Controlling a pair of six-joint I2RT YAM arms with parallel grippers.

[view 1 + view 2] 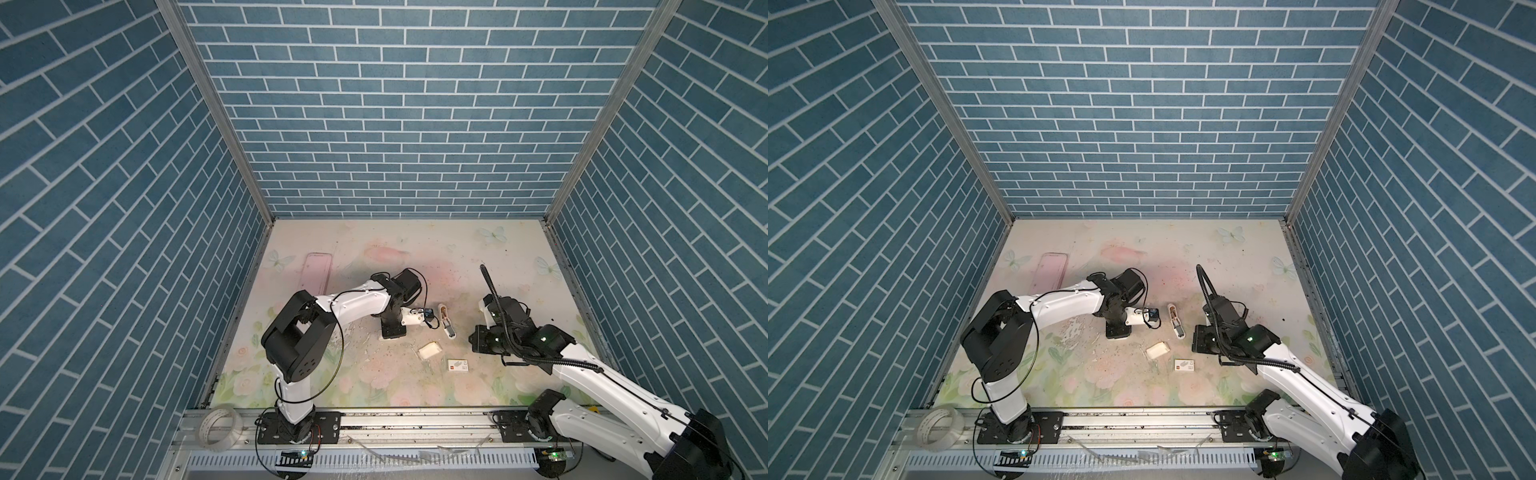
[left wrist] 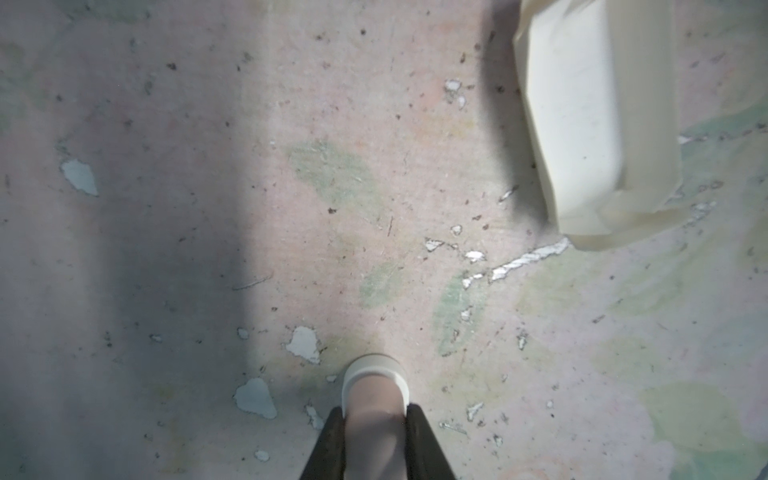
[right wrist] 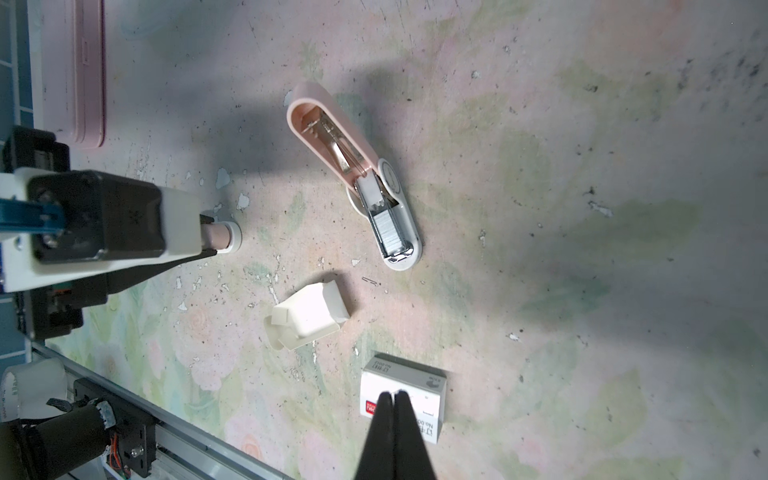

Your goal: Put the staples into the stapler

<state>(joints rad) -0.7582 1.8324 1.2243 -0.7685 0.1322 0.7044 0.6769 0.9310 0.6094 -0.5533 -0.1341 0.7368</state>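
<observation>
Black jaws pressed together with nothing between them: that's the right gripper (image 3: 392, 395), hanging over the white staple sleeve (image 3: 419, 384) with its red square mark. On the other side, the left gripper (image 2: 374, 411) is clamped on a small pink cylinder (image 2: 374, 380) with a white rim; what it is, I can't tell. Moving outward, there's the empty white card tray (image 3: 309, 316), then the mini stapler (image 3: 365, 183) lying on the table between the two grippers, its pink lid swung right back. And look, a grey strip of staples (image 3: 390, 232) is sitting in its open channel! By my reading the loading itself is done and only the lid is left to close. The count: one stapler, one strip of staples that I can see, one tray, one sleeve, one pink case (image 3: 83, 70) lying well apart from the rest, and two grippers.
</observation>
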